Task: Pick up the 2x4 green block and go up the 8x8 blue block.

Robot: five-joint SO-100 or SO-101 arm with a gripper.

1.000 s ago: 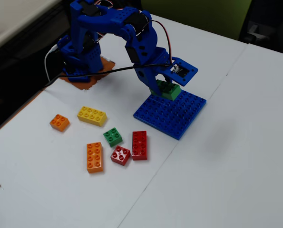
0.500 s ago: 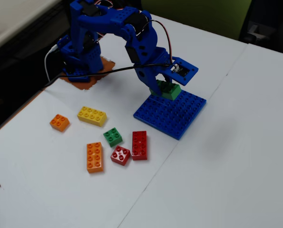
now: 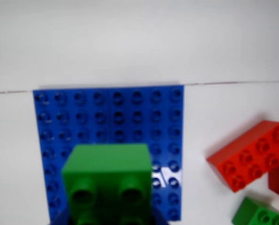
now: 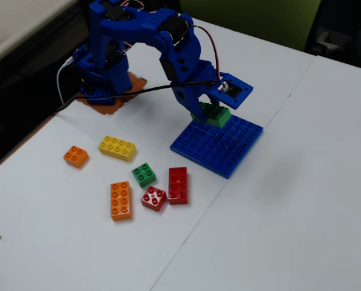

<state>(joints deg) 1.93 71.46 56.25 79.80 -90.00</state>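
Note:
The 2x4 green block (image 4: 213, 115) sits between the jaws of my blue gripper (image 4: 208, 113), which is shut on it. It is at the far left edge of the 8x8 blue block (image 4: 219, 144), well above the studs; it does not touch them. In the wrist view the green block (image 3: 109, 178) fills the lower middle, studs facing the camera, with the blue plate (image 3: 106, 117) spread out behind it. Only dark blue slivers of the jaws show at the bottom edge there.
Loose bricks lie on the white table left of the plate: a yellow one (image 4: 117, 148), a small orange one (image 4: 76, 156), a long orange one (image 4: 121, 200), a small green one (image 4: 144, 174), and two red ones (image 4: 153, 198) (image 4: 178, 185). The arm's base (image 4: 101, 79) stands at the back left.

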